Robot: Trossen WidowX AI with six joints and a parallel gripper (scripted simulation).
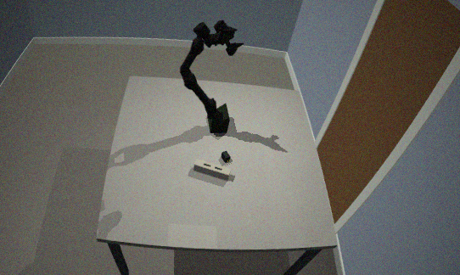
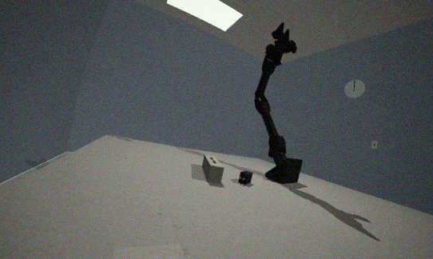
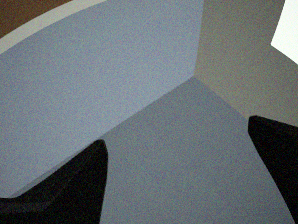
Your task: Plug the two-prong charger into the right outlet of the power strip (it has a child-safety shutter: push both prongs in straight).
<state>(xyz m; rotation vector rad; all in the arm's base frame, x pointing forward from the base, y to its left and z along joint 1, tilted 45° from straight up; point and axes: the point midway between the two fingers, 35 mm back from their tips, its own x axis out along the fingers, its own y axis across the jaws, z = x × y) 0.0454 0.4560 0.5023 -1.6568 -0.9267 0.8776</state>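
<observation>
step: pre-grab, plug [image 1: 226,156] [image 2: 245,177] not yet picked up, lies on table [image 1: 155,204] [image 2: 106,216] near strip [image 1: 212,171] [image 2: 212,169] | grip [image 1: 236,37] [image 2: 285,35] [image 3: 177,135]: held up high, spread wide, w/ nothing in it | next: arm to be brought down, plug pinched

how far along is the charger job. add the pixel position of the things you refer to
Nothing looks done: the charger [image 1: 226,156] [image 2: 245,177] lies beside the power strip [image 1: 211,170] [image 2: 213,169], unplugged. Nothing is in hand; the tool [image 1: 236,39] [image 2: 284,33] [image 3: 177,135] is raised and open. Grasping, aligning and pushing both prongs straight in remain.
</observation>
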